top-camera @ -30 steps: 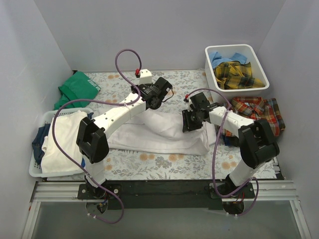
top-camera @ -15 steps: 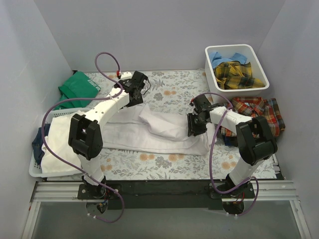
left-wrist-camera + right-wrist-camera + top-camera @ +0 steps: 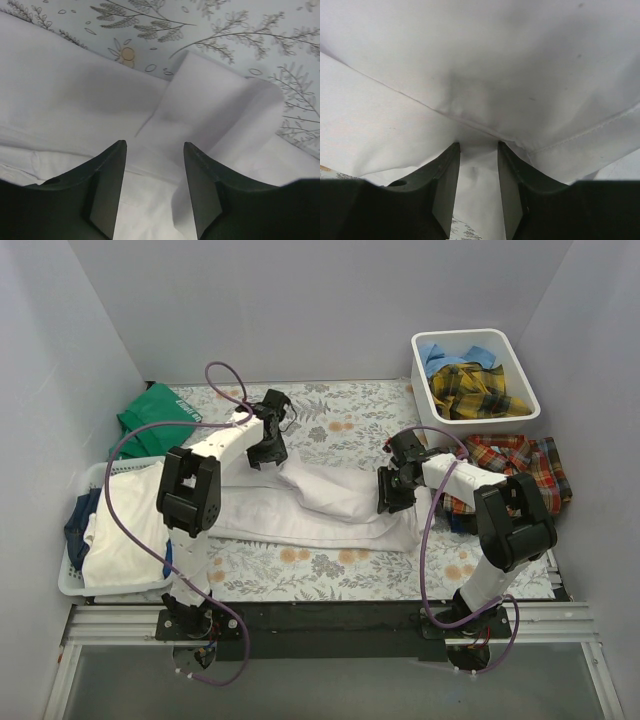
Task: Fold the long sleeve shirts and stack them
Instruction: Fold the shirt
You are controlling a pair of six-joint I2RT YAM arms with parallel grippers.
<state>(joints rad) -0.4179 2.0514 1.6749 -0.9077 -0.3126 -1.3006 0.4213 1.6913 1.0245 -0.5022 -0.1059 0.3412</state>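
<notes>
Top view: shows the white shirt [image 3: 320,505] stretched across the middle of the flowered cover [image 3: 340,425], with the left gripper [image 3: 264,458] low at its 11 o'clock corner and the right gripper [image 3: 388,498] at its 3 o'clock end.

Left wrist view: finds the left gripper [image 3: 155,145] about half open over the white shirt [image 3: 60,110], gripping nothing, with a folded sleeve end [image 3: 215,112] ahead at 1 o'clock.

Right wrist view: catches the right gripper [image 3: 479,145] up against a bunched fold of the white shirt [image 3: 495,60], fingers narrowly apart.
</notes>
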